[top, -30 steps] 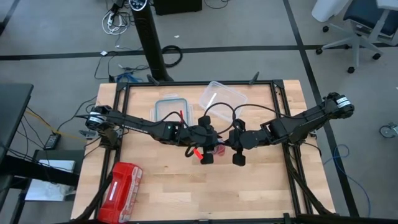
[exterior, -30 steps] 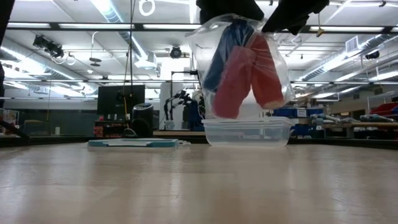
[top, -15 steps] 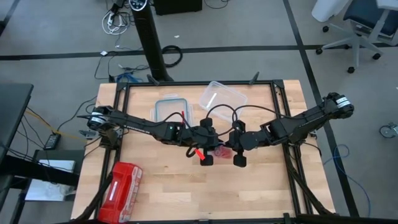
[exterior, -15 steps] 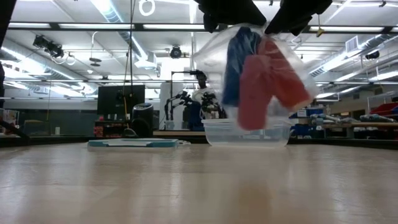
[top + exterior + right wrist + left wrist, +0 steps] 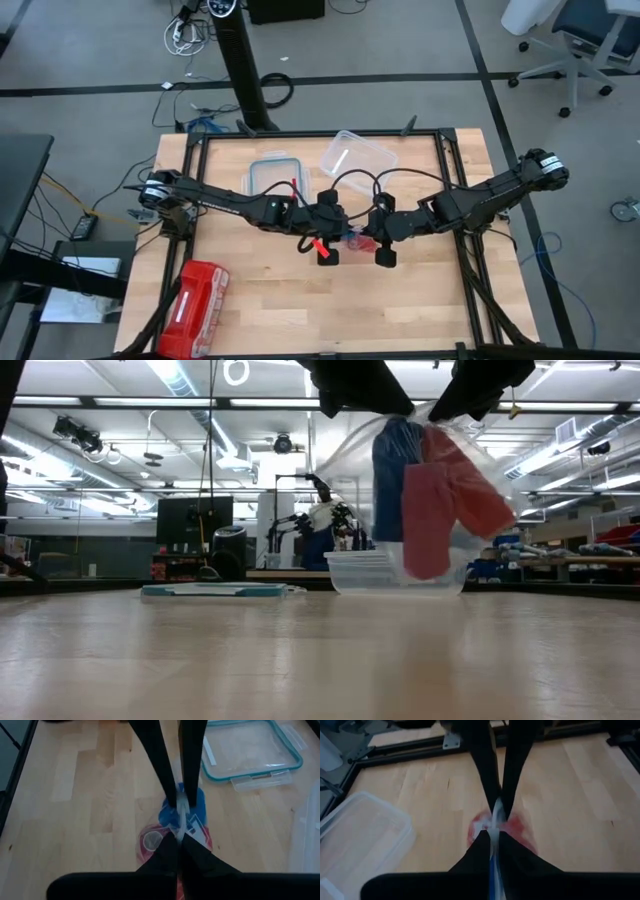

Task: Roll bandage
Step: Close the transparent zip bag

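Now clamped shut on clear bag [image 5: 440, 450] beside right claw [image 5: 179, 834]: left claw [image 5: 495, 832]. Blue bandage [image 5: 395, 480] hanging below, ready for extracting.

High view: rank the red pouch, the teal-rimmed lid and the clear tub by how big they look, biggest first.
1. Red pouch, the longest shape.
2 and 3. Clear tub and teal-rimmed lid look much alike; the left arm covers part of the lid, so I won't rank them.
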Action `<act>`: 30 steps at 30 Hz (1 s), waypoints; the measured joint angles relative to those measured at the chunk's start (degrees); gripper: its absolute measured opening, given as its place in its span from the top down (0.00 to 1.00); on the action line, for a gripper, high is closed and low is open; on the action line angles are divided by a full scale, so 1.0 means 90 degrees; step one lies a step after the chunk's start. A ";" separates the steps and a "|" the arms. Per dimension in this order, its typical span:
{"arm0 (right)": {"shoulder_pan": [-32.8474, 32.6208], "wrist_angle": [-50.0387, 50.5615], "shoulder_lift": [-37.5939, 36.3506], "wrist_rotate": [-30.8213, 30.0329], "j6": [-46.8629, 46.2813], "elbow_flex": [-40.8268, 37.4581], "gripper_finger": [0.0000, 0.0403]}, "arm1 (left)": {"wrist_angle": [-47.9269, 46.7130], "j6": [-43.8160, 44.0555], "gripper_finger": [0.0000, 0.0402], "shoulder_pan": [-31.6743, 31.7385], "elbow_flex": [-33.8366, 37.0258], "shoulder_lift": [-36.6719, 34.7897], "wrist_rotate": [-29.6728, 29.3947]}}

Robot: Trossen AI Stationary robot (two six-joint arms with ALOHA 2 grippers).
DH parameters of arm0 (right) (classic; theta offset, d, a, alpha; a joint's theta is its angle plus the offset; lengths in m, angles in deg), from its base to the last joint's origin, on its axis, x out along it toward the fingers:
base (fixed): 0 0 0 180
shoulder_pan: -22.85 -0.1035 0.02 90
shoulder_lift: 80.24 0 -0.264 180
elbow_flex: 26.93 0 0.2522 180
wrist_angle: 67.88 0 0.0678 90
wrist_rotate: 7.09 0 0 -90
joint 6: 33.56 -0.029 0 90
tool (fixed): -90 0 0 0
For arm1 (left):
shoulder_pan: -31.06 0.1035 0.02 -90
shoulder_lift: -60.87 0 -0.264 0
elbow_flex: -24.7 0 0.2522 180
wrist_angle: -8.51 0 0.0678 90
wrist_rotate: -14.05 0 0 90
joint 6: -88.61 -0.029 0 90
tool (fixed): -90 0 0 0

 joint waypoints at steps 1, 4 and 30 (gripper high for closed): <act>-0.0002 0.0011 0.0000 0.0002 0.0000 0.0000 1.00 | -0.0080 0.0004 0.95 0.0000 0.0000 -0.0019 0.0000; -0.0031 0.0040 -0.0002 0.0003 -0.0015 0.0010 1.00 | -0.0389 0.0079 0.95 0.0000 -0.0055 -0.0076 0.0000; -0.0043 0.0106 -0.0146 0.0114 -0.0015 0.0010 1.00 | -0.2798 0.0677 0.95 -0.0107 -0.0466 -0.0084 0.0316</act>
